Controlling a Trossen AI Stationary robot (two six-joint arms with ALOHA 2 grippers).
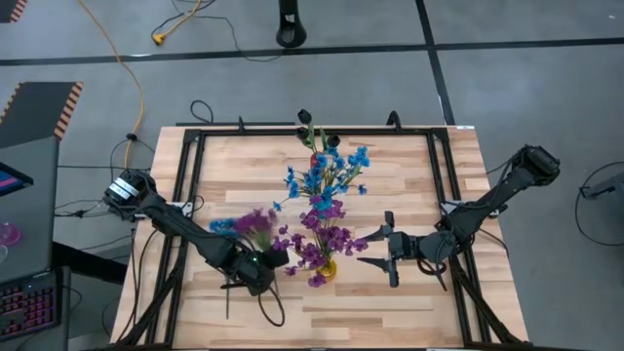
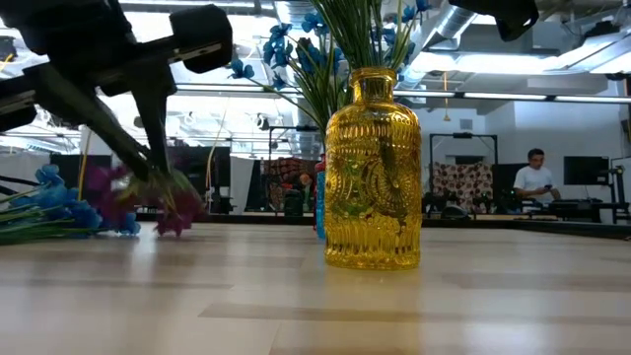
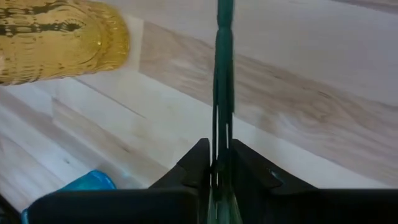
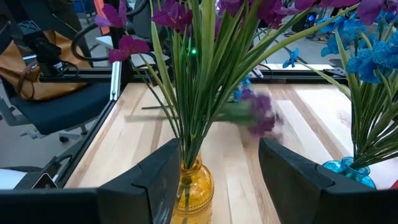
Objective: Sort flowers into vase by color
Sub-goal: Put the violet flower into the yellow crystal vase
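A yellow glass vase (image 1: 327, 268) (image 2: 373, 168) stands at the table's middle with several purple flowers (image 1: 317, 239) in it. Behind it a blue vase (image 4: 345, 168) holds blue flowers (image 1: 331, 171). Dark buds (image 1: 310, 132) stand at the far edge. My left gripper (image 1: 261, 278) (image 3: 222, 158), left of the yellow vase, is shut on one purple flower (image 1: 255, 226) (image 2: 177, 209). Blue flowers (image 1: 222, 226) (image 2: 49, 202) lie flat on the table beside it. My right gripper (image 1: 382, 249) (image 4: 217, 155) hangs open to the right of the yellow vase, holding nothing. My left gripper pinches the purple flower's thin green stem (image 3: 222, 146) between its two fingers. The fingers slant down from the near left, and the stem runs on straight ahead between them. The blooms (image 2: 177, 209) sit low over the tabletop; whether they touch it I cannot tell.
A black frame (image 1: 190, 146) rims the wooden table. The vases crowd the table's middle and far centre. Bare wood (image 1: 390, 312) lies along the near edge and at the far right. A person sits in the room beyond (image 2: 535, 177).
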